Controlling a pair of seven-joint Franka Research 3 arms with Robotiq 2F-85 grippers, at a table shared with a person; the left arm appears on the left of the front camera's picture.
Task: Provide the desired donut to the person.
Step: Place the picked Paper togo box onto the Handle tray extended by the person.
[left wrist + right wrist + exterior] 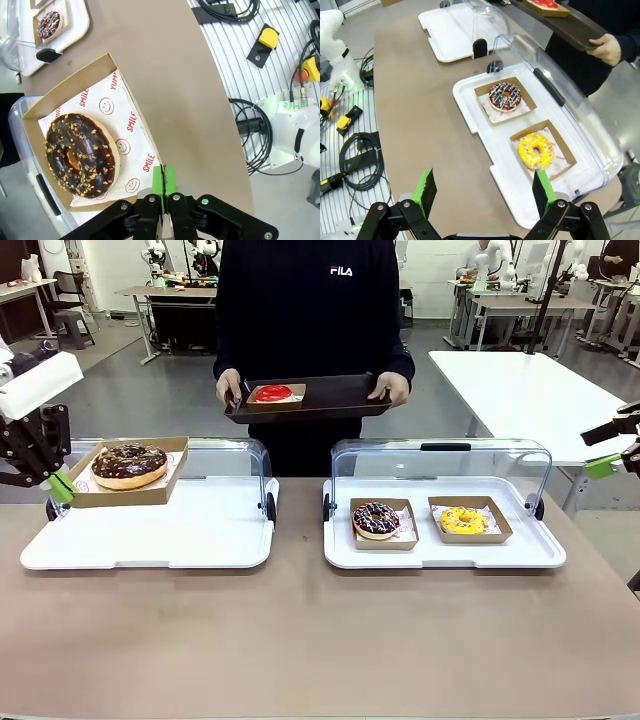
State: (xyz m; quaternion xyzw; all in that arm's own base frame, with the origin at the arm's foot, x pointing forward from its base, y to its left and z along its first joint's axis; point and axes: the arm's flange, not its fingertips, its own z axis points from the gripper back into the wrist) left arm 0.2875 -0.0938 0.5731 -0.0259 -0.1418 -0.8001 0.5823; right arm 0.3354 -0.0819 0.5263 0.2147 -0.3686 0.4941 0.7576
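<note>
The left gripper pinches the near edge of a box — its chocolate donut just beyond the fingers. The right gripper is spread wide, empty. Far across, the person holds a tray bearing a red donut.

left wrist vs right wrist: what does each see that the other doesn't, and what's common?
Left wrist only: the left end effector shut on the edge of the cardboard tray holding the chocolate nut donut, lifted off the table.
Right wrist only: the open right end effector, the yellow donut, and the person's hand holding the dark tray with a red donut.
Both: the sprinkled chocolate donut and the brown tabletop.
</note>
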